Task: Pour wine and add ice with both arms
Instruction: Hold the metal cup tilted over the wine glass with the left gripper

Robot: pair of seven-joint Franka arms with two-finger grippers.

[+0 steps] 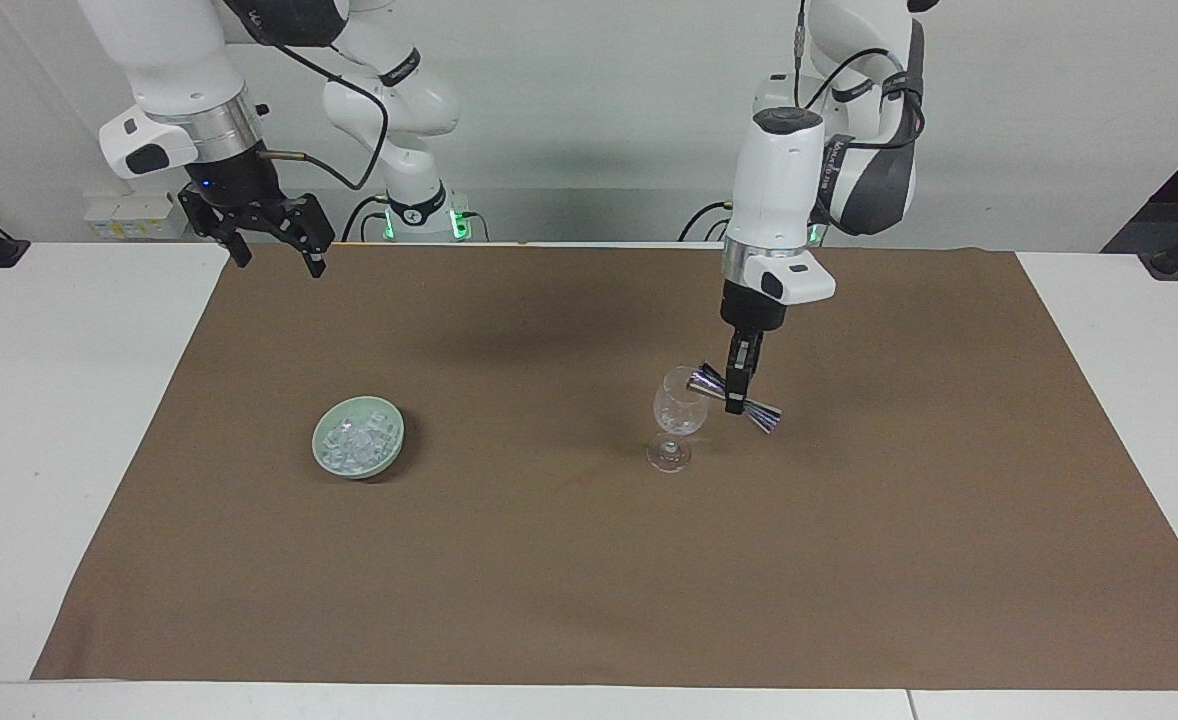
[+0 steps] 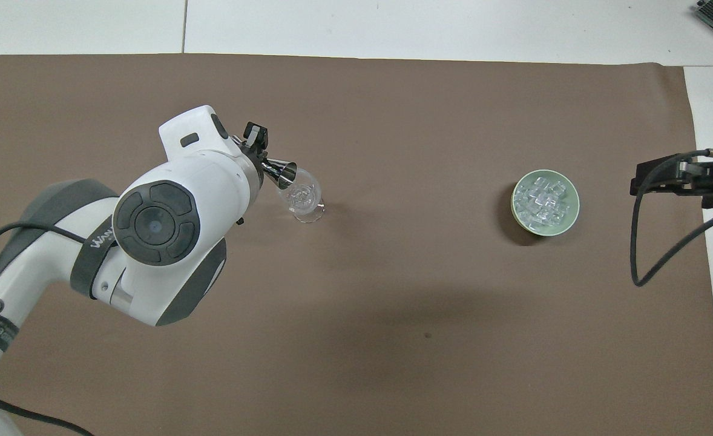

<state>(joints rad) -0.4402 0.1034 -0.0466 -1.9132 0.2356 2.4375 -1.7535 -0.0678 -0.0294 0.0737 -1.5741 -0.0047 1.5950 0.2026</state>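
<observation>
Steel jigger (image 1: 740, 397) tipped at glass (image 1: 678, 412) rim.
Keep left fingers (image 1: 738, 403) clamped on it, mouth over glass; right gripper (image 1: 271, 245), wide open, waits.

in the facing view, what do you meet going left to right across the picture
right gripper → bowl of ice → glass → left gripper holding the jigger

Bright even light, soft shadows, sharp focus
</observation>
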